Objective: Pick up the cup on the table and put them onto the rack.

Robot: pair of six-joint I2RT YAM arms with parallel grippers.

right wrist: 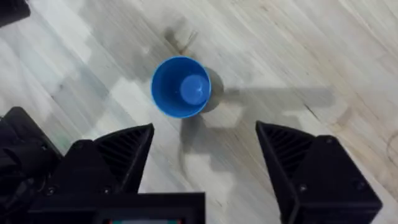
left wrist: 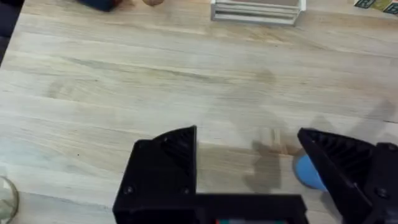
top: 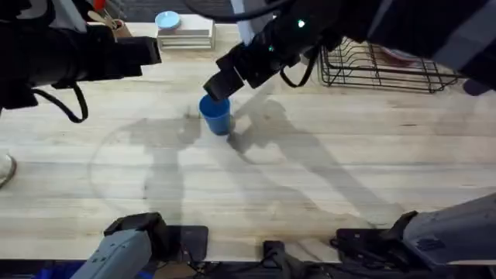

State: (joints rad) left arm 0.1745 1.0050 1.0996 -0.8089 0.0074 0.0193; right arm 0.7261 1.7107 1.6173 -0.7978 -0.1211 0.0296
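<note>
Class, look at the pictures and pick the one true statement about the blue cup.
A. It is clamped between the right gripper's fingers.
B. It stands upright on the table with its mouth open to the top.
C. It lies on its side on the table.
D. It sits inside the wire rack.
B: the right wrist view looks straight down into the cup, which stands on the table clear of the open right gripper.

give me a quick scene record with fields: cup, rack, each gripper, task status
cup: blue cup, upright on the table, open end up
rack: black wire rack at the far right of the table, apart from the cup
right gripper: above the cup, jaws open, not gripping it
left gripper: over bare table, jaws open, holding nothing
task status: cup not yet picked up
</note>
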